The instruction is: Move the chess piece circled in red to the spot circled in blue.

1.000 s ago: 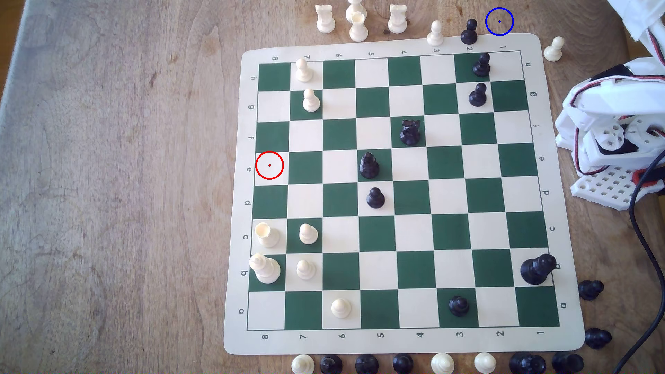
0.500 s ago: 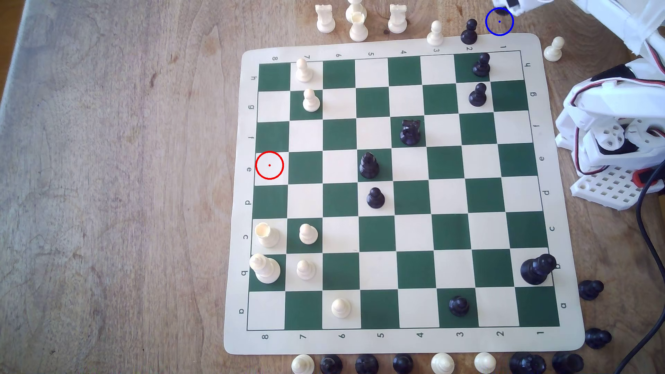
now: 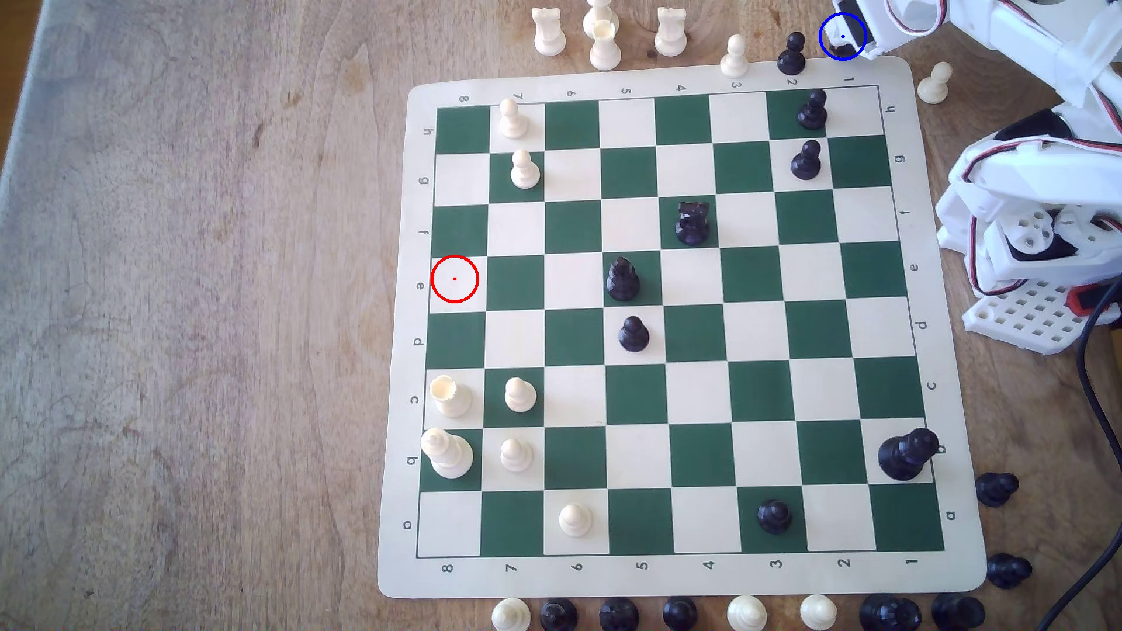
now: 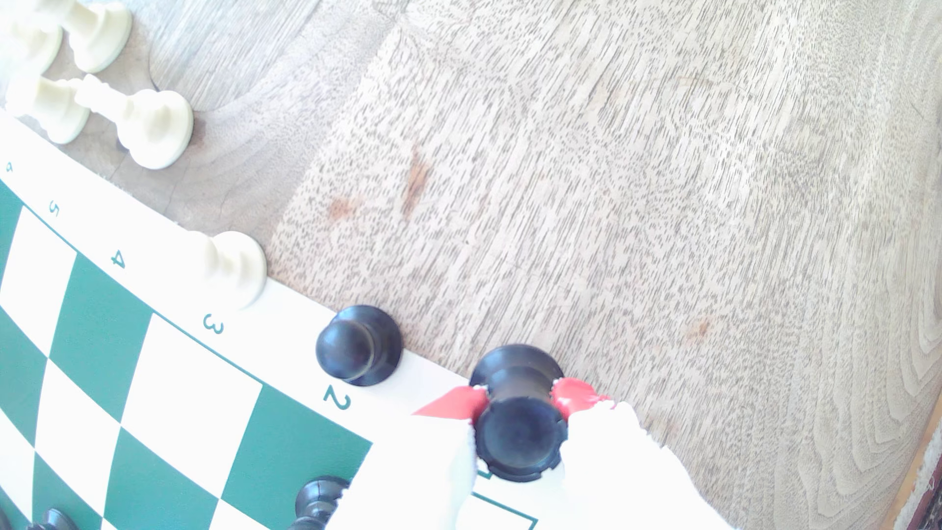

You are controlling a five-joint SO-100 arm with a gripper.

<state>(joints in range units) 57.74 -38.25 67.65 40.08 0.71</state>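
Wood table (image 3: pixel 182 303) carries chessboard (image 3: pixel 962 425). Gripper (image 4: pixel 517 407) clamped on rook (image 4: pixel 517 433), red-tipped fingers (image 4: pixel 453 405) pinching its waist. Rook sits just off board's corner near "1" label, beside black pawn (image 4: pixel 359 344) at "2". Blue ring (image 3: pixel 843 36) overlaps gripper tip beyond board's edge. Red ring (image 3: pixel 455 279) on board, bare square inside.

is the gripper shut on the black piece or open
Shut on it: in the wrist view the gripper has its red-tipped fingers pressed against both sides of the black piece.
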